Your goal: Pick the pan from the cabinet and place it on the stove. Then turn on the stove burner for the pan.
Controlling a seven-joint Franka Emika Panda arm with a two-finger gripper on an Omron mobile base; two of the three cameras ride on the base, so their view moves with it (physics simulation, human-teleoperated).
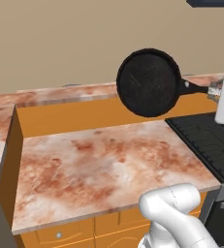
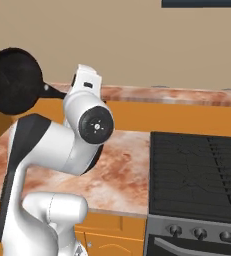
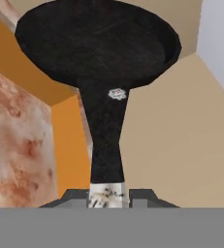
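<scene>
Your tool [image 3: 108,196] grips the pan [image 1: 149,82] by its handle end, tilted. Level it, then carry it right over the stove [image 1: 208,140].

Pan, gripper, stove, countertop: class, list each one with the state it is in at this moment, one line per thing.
pan: held in the air by its handle, tilted on edge, above the countertop, not on the stove.
gripper: shut on the pan's handle.
stove: grates bare, nothing on them.
countertop: bare under the pan.
</scene>
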